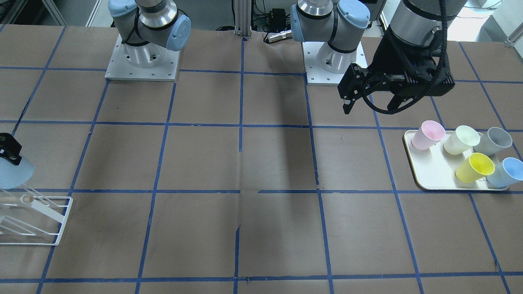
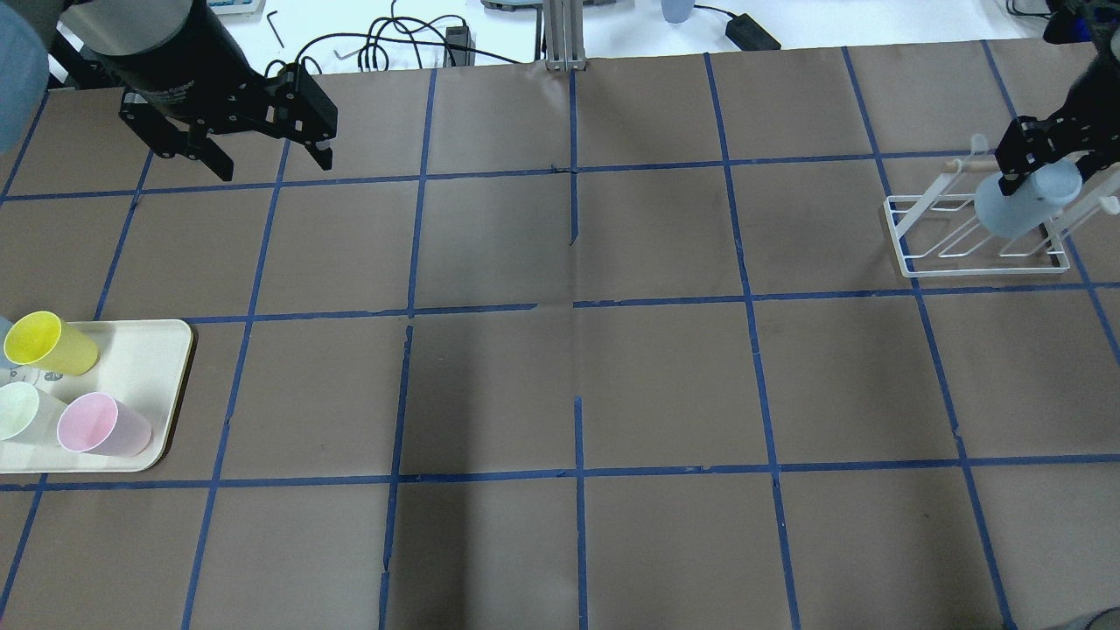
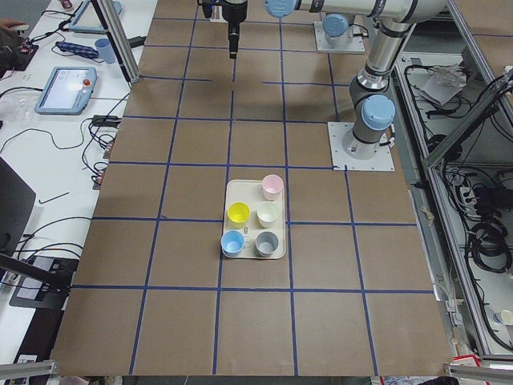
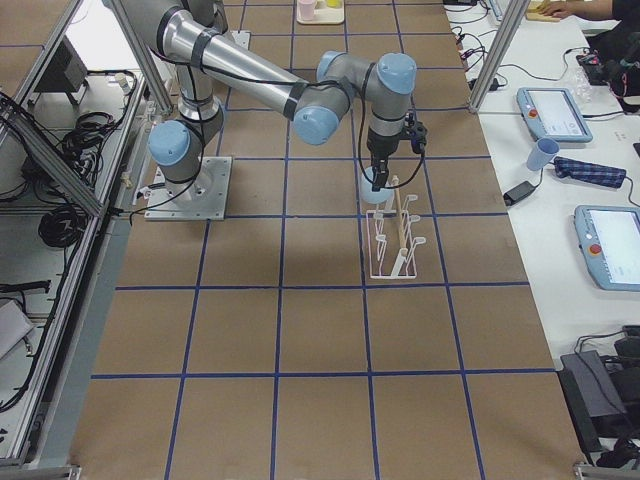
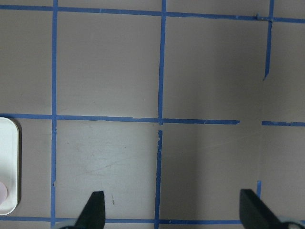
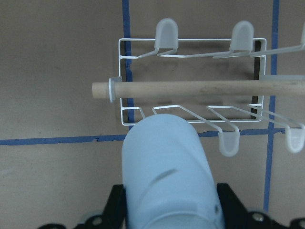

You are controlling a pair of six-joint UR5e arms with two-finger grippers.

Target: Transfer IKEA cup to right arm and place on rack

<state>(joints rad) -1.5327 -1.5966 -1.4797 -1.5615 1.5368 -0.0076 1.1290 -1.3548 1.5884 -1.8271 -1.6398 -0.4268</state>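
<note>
My right gripper is shut on the pale blue IKEA cup and holds it just above the white wire rack. In the right wrist view the cup points open end first at the rack's near pegs, below the wooden rod. The front view shows the cup over the rack at the left edge. My left gripper is open and empty, hovering over bare table; it also shows in the front view.
A cream tray holds a pink cup, a pale green cup, a grey cup, a yellow cup and a second blue cup. Brown table with blue tape grid lies between tray and rack.
</note>
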